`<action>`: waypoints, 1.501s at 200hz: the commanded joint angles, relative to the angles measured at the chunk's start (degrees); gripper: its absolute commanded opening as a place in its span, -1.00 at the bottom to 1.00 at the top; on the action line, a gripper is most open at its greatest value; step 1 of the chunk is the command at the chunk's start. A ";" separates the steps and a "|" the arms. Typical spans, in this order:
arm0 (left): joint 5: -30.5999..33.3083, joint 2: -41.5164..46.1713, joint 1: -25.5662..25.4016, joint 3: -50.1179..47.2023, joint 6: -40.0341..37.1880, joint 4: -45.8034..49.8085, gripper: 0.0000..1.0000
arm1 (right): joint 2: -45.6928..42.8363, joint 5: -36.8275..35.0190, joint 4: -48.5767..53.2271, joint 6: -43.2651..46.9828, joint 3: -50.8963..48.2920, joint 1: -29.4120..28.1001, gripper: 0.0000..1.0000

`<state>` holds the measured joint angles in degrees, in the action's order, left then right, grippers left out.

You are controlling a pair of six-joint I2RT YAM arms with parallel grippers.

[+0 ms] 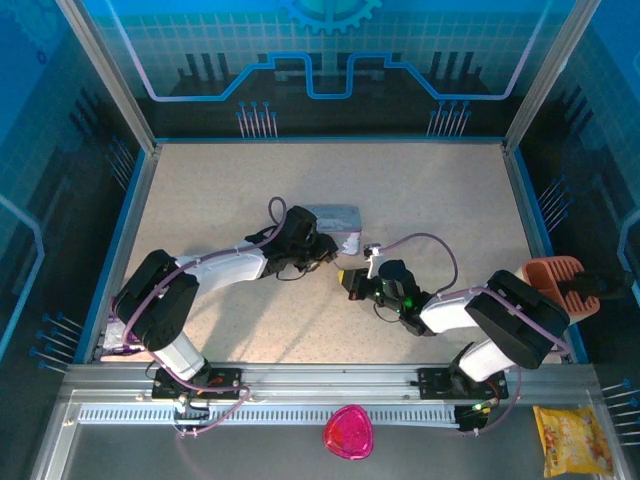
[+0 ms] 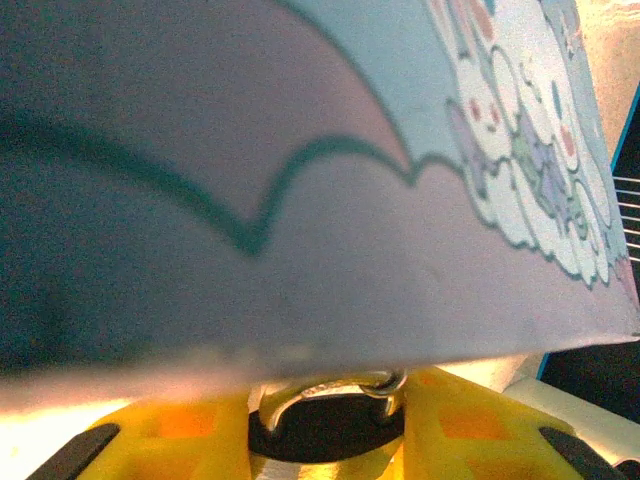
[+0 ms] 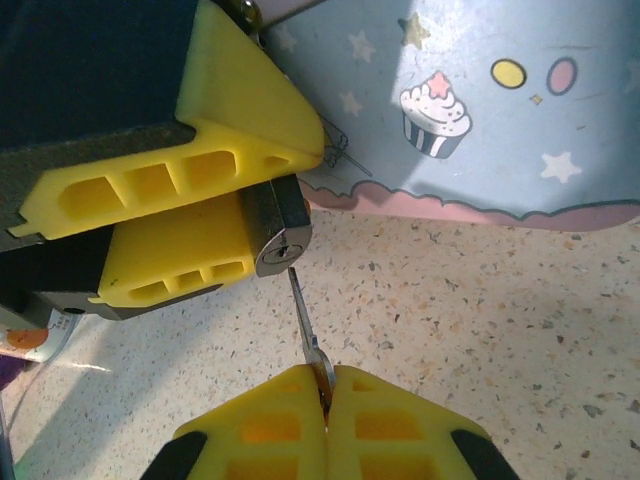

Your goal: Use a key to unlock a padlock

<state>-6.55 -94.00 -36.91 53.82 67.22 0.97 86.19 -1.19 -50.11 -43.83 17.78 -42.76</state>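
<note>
The speckled table (image 1: 450,200) takes up the middle of the overhead view, with one pastel cartoon-printed tin (image 1: 332,214) lying just above its centre. In the left wrist view the tin (image 2: 300,200) spans the upper frame. In the right wrist view it (image 3: 480,120) sits at the upper right, showing a cupcake and stars.

Two arms reach in from the bottom edge of the overhead view. The left gripper (image 1: 325,250) is right against the tin's lower edge, and the right gripper (image 1: 352,280) is just below and right of it, the two close together.

In the right wrist view, the left gripper (image 3: 275,215) comes in from the upper left, its two yellow fingers clamped on the one padlock (image 3: 278,232). The silvery body sticks out past the fingertips, with the keyhole face turned down towards the frame's bottom. The padlock lies just beside the tin's pink lower edge. In the left wrist view, the left gripper (image 2: 325,430) is at the bottom centre, and the silvery shackle (image 2: 330,385) curves between its fingers, under the tin.

The right gripper (image 3: 326,400) rises from the bottom centre of its own view, its fingers pressed together on the head of the one key (image 3: 303,315). The thin blade runs upward and slightly left, and its tip is at the lower rim of the padlock's face, just short of the keyhole.
</note>
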 commanded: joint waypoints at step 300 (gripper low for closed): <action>-4.80 3.02 0.25 -2.82 4.26 -7.04 -0.76 | 0.98 -7.00 -10.76 2.57 -2.72 -2.72 -1.00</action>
<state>-8.84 -93.21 -36.86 51.92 70.61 -3.44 86.61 -7.09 -58.22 -42.11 14.48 -44.60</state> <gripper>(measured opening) 0.315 0.064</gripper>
